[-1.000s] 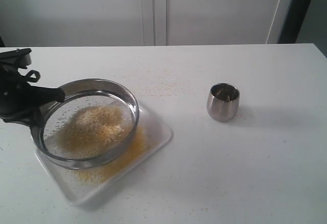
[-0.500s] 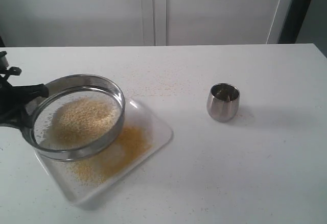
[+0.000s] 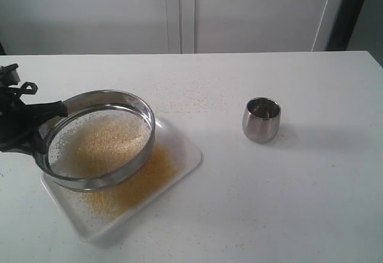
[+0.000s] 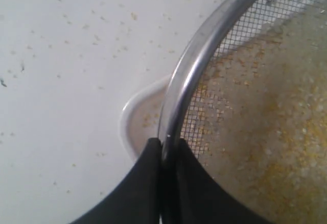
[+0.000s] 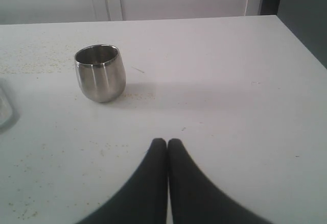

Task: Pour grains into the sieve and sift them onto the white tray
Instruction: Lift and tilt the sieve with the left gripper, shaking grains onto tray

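Note:
The round steel sieve [image 3: 146, 118] hangs slightly tilted over the left part of the white tray [image 3: 187, 153]. My left gripper [image 3: 55, 109] is shut on its rim at the left side. In the left wrist view the black fingers [image 4: 148, 168] pinch the sieve's rim [image 4: 204, 45], one inside and one outside. A thin spread layer of grains [image 3: 99, 143] lies on the mesh [image 4: 265, 106]. Fine yellow grains [image 3: 152, 170] cover the tray below, whose corner [image 4: 134, 113] shows under the rim. My right gripper [image 5: 167, 142] is shut and empty above bare table.
A small rounded steel cup [image 3: 261, 119] stands upright on the white table to the right of the tray, ahead of my right gripper [image 5: 100, 72]. Stray grains [image 3: 179, 98] speckle the table behind the tray. The table's right edge [image 5: 301, 40] lies beyond the cup.
The sieve swung left and then partway back right, held in the left gripper. Its heap of grains flattened out and more yellow grains lie on the tray. The right gripper stayed still.

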Controlling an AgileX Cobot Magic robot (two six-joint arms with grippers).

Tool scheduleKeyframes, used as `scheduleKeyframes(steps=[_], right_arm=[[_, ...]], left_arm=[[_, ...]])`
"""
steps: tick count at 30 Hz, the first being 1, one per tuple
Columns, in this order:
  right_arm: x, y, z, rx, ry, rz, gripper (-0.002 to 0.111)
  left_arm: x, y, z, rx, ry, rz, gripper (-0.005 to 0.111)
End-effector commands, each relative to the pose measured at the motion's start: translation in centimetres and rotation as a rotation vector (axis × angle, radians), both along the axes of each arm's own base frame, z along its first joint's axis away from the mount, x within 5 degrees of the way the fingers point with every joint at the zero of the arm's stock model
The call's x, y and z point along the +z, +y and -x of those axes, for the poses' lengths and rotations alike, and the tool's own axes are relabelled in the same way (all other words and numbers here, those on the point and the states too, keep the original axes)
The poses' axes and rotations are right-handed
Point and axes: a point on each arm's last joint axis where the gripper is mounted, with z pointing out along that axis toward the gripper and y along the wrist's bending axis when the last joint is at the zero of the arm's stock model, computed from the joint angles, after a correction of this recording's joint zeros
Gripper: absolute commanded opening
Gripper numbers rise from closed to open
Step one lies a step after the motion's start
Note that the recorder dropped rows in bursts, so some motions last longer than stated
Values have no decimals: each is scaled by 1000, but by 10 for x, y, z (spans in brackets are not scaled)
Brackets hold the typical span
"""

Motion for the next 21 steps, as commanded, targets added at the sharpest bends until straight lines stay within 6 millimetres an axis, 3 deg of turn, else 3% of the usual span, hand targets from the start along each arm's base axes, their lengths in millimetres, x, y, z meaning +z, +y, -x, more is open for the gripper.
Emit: scheduleKeyframes(steps=[1,4,6,11,15,17,21], right_arm=[[-1,0,0,-6,-7,0,0],[-1,0,0,-6,-7,0,0],[-1,0,0,-6,-7,0,0],[-1,0,0,-6,-7,0,0],[-1,0,0,-6,-7,0,0],[-1,0,0,-6,-7,0,0],[-1,0,0,-6,-7,0,0]], left_arm=[[5,-21,6,-190,-46,-45,0],[4,-1,1,0,-30,-84,0],[3,2,2,116,12,-36,0],[4,-25,7,-169,-42,-78,0],[-1,-7,0,45,-10,-57,0],[-1,-11,3,104,33,3,0],[0,-34,7,-200,-35,-48,0]])
